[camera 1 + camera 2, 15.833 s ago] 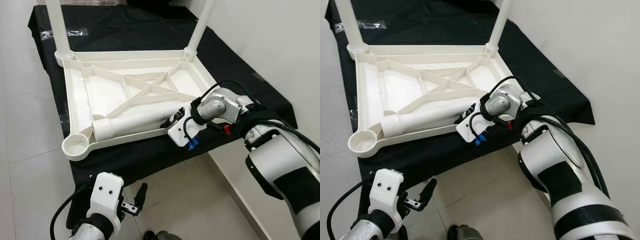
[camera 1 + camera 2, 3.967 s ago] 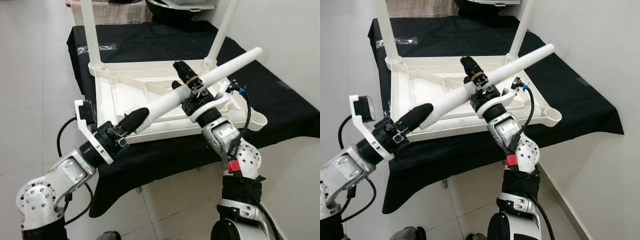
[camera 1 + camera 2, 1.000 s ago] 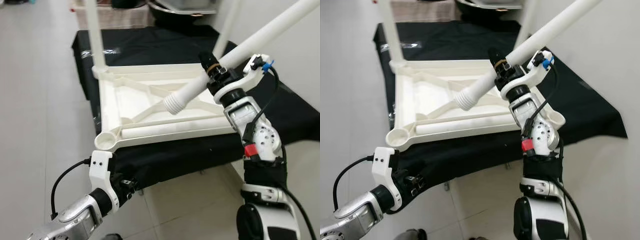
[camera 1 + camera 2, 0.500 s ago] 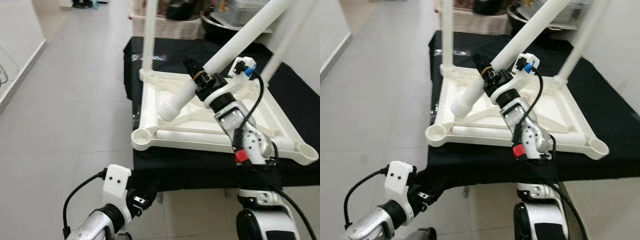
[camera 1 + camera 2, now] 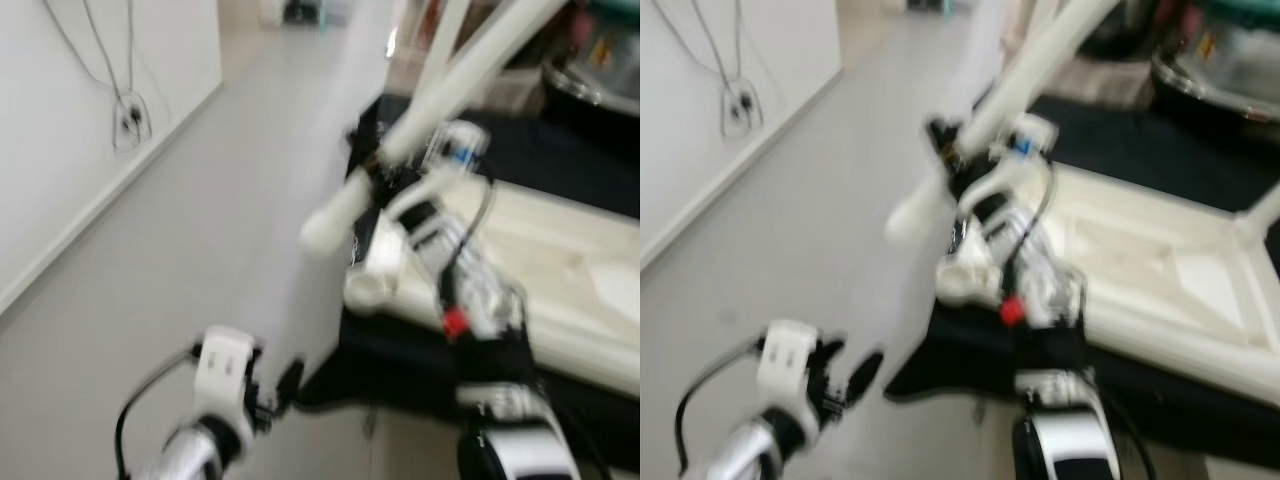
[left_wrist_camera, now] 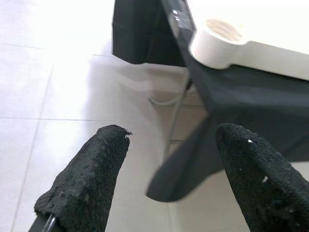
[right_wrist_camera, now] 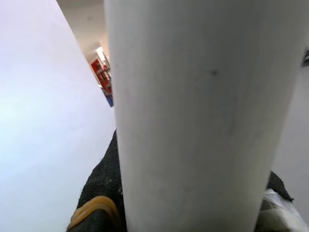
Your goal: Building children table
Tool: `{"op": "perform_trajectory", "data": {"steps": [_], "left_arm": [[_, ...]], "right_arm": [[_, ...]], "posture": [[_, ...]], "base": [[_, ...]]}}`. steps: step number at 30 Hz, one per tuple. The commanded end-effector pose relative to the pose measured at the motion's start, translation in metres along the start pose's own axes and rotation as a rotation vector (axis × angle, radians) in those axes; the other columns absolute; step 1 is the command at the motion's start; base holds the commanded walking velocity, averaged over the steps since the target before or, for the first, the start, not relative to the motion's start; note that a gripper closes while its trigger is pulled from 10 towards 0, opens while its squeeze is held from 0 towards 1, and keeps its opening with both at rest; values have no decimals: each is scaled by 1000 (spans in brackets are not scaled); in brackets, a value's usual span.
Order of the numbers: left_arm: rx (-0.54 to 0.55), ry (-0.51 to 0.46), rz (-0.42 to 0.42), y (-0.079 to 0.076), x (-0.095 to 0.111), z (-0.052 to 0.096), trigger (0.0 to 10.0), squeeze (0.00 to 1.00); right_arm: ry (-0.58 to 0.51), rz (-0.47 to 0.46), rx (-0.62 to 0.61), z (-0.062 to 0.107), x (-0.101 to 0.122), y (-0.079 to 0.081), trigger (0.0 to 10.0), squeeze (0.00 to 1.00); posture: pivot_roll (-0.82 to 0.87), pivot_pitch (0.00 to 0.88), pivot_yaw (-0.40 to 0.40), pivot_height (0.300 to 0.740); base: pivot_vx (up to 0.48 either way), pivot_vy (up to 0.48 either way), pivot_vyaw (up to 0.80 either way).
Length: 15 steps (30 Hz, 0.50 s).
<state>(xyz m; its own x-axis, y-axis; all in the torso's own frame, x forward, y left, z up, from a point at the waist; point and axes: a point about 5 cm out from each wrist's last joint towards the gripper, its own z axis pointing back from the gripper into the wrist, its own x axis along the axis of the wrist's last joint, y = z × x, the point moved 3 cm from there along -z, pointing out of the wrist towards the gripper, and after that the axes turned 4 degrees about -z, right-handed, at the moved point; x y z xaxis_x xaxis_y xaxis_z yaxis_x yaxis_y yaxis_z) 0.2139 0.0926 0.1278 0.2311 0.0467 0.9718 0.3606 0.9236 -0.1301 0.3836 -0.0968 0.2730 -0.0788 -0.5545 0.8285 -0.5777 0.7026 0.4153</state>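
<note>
A: What is the room like?

B: A pale tiled floor [image 5: 200, 230] fills the left side, with a white wall [image 5: 80, 120] at the far left where cables [image 5: 120, 110] hang. On the right is a stand covered with a black cloth [image 5: 1140, 150]. The head views are blurred.

A: Where is the table?

B: The white tabletop [image 5: 1160, 260] lies upside down on the black cloth. One round corner socket [image 6: 217, 42] is at its near left corner, and it is open.

A: And the grippers?

B: The right gripper [image 5: 385, 165] is raised over that corner. Its fingers are closed around a white table leg [image 5: 440, 90], which slants up to the far right; the thick end of the leg points down to the left, above the floor. The left gripper [image 6: 169, 179] hangs low over the floor, near the cloth edge. Its black fingers [image 6: 87, 179] are spread apart and hold nothing.
</note>
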Motion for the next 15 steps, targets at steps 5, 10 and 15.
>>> {"op": "perform_trajectory", "data": {"steps": [5, 10, 15], "left_arm": [[-20, 1, -9, -6, -1, 1, 10000, 0], [-11, 4, -5, -5, -1, 3, 10000, 0], [-16, 7, -9, -4, 2, 7, 10000, 0]], "right_arm": [[15, 294, 72, -10, 15, -13, 10000, 0], [42, 286, 156, -12, 26, -19, 10000, 0], [223, 239, 446, -9, 19, -7, 10000, 0]], "posture": [[103, 134, -150, 740], [106, 154, -145, 740], [122, 221, -116, 740]], "base": [[0, 0, 0], [0, 0, 0], [0, 0, 0]]}}
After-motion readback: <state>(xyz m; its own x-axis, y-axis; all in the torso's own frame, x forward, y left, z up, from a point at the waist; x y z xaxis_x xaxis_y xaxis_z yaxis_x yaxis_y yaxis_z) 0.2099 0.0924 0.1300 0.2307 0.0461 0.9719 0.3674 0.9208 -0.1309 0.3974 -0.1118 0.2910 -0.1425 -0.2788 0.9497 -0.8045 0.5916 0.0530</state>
